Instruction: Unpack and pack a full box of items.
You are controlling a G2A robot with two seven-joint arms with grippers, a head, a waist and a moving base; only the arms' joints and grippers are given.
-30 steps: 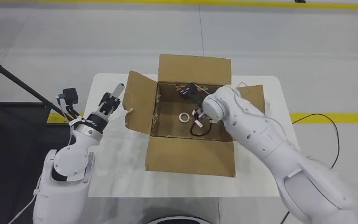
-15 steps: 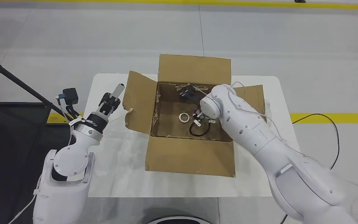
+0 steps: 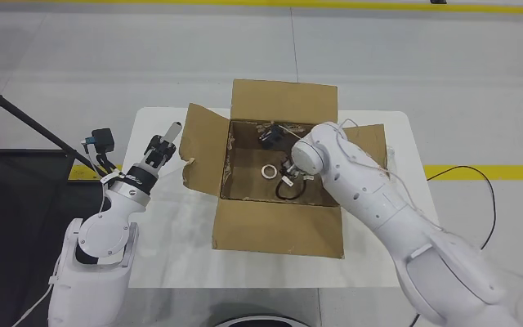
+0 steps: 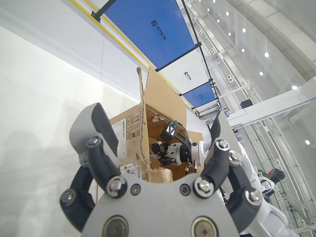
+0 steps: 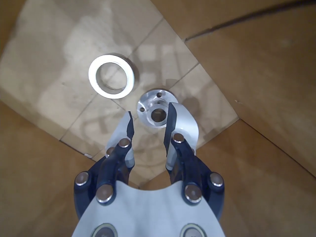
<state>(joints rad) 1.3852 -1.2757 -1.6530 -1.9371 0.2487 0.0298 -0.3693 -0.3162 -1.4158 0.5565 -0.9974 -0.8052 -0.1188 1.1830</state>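
Top view: an open cardboard box (image 3: pixel 278 229) stands at the middle of the white desk (image 3: pixel 163 245), its four flaps folded outward and its far flap at the desk's far edge. The right arm enters the box from the right side, with its right hand (image 3: pixel 288 167) low over the box floor. A white ring (image 3: pixel 262 172) lies flat on that floor, just beside the hand on the side toward the desk's left edge. The left hand (image 3: pixel 167 139) hovers near the desk's far left corner, just beside the box's left flap and apart from it. Right wrist view: the right hand (image 5: pixel 150 110) has its two fingers apart, placed on either side of a round metal flange (image 5: pixel 148 102) with a central bore and small holes in its face. One fingertip (image 5: pixel 171 109) overlaps the flange's rim, though whether it touches cannot be told. The flange lies flat on the box floor (image 5: pixel 49 38), near the ring (image 5: pixel 111 94) and apart from it. Left wrist view: the left hand (image 4: pixel 158 113) has its fingers spread wide, facing the torn edge of the box's left flap (image 4: pixel 163 94), beyond which the right arm's wrist sits inside the box.
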